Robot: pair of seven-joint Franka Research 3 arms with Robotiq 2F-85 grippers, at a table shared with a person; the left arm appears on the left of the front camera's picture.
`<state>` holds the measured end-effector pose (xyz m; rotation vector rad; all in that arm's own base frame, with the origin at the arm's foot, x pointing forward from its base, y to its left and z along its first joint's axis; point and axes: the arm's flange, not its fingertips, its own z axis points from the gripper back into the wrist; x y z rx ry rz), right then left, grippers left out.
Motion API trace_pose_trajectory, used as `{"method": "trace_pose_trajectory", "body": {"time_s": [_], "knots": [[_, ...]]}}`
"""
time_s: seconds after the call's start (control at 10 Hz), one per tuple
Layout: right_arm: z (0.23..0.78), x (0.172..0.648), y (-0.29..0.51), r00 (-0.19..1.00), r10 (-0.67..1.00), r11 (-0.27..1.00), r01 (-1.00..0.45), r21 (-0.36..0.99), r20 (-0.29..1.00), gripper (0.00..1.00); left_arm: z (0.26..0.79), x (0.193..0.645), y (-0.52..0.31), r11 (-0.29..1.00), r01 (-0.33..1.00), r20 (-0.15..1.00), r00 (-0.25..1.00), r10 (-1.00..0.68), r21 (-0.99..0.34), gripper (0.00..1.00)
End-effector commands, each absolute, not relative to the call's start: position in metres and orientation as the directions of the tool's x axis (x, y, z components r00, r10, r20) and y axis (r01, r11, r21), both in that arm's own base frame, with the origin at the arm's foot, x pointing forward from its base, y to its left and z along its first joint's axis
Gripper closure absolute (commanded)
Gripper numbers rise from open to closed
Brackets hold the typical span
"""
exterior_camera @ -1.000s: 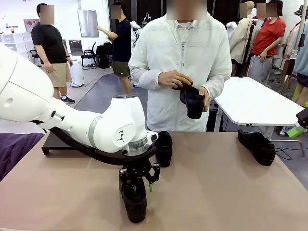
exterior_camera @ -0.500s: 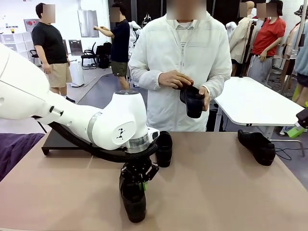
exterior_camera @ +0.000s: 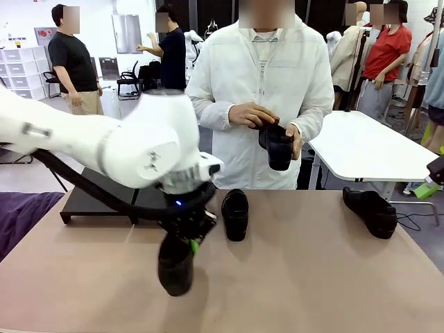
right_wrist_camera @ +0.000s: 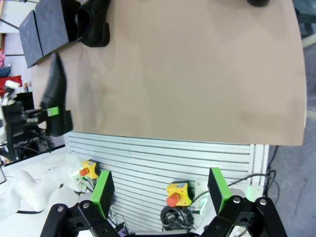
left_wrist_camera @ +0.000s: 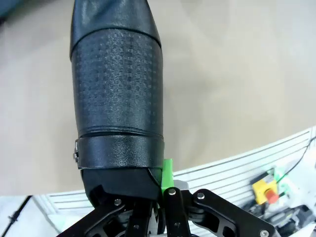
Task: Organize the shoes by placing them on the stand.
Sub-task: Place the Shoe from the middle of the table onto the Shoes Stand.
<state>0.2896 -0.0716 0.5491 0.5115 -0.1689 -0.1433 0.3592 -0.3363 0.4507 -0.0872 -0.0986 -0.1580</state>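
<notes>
Stand (exterior_camera: pixel 83 202) at left, one loafer (exterior_camera: pixel 175 267) in the grip.
Left gripper (exterior_camera: pixel 187 239) clamped on the loafer's heel, toe pointing forward, apparently for carrying to the stand; second loafer (exterior_camera: pixel 235 214) mid-table, third loafer (exterior_camera: pixel 371 211) far right; right gripper (right_wrist_camera: pixel 160 192) spread wide, empty.

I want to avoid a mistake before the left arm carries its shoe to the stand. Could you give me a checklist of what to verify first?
1. Grip: the left end effector is shut on the held shoe at its heel end. Ok.
2. Lift: the held shoe has its toe forward and seems off the table. Ok.
3. Stand: no shoe lies on it. Ok.
4. Middle shoe: it lies on the table, apart from the held shoe. Ok.
5. Person's hands: both hold another shoe above the far edge. Ok.
6. Right end effector: open, holding nothing. Ok.
</notes>
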Motion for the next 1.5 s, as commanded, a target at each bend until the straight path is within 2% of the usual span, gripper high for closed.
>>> {"method": "trace_pose_trajectory", "body": {"time_s": [0.0,0.1,0.2,0.3,0.4,1.0,1.3,1.4], "knots": [[0.55,0.29,-0.075,0.978,-0.157,0.863,0.069,0.501,0.136,0.0,0.497,0.328,-0.273,0.962,0.274,0.247,0.931,-0.269,0.015,1.0],[0.55,0.29,-0.075,0.978,-0.157,0.863,0.069,0.501,0.136,0.0,0.509,0.318,-0.249,0.942,0.334,0.279,0.901,-0.332,0.044,1.0],[0.55,0.29,-0.075,0.978,-0.157,0.863,0.069,0.501,0.136,0.0,0.513,0.314,-0.231,0.954,0.297,0.29,0.911,-0.295,0.037,1.0],[0.55,0.29,-0.075,0.978,-0.157,0.863,0.069,0.501,0.136,0.0,0.516,0.309,-0.223,0.981,0.189,0.299,0.939,-0.168,-0.042,1.0],[0.55,0.29,-0.075,0.978,-0.157,0.863,0.069,0.501,0.136,0.0,0.517,0.321,-0.255,0.955,0.294,0.246,0.924,-0.293,0.033,1.0],[0.55,0.29,-0.075,0.978,-0.157,0.863,0.069,0.501,0.136,0.0,0.506,0.318,-0.257,0.953,0.3,0.228,0.926,-0.302,0.042,1.0],[0.55,0.29,-0.075,0.978,-0.157,0.863,0.069,0.501,0.136,0.0,0.524,0.415,-0.231,0.957,0.284,0.278,0.917,-0.287,0.05,1.0],[0.55,0.29,-0.075,0.978,-0.157,0.863,0.069,0.501,0.136,0.0,0.52,0.435,-0.217,0.972,0.232,0.281,0.931,-0.235,0.047,1.0]]}}
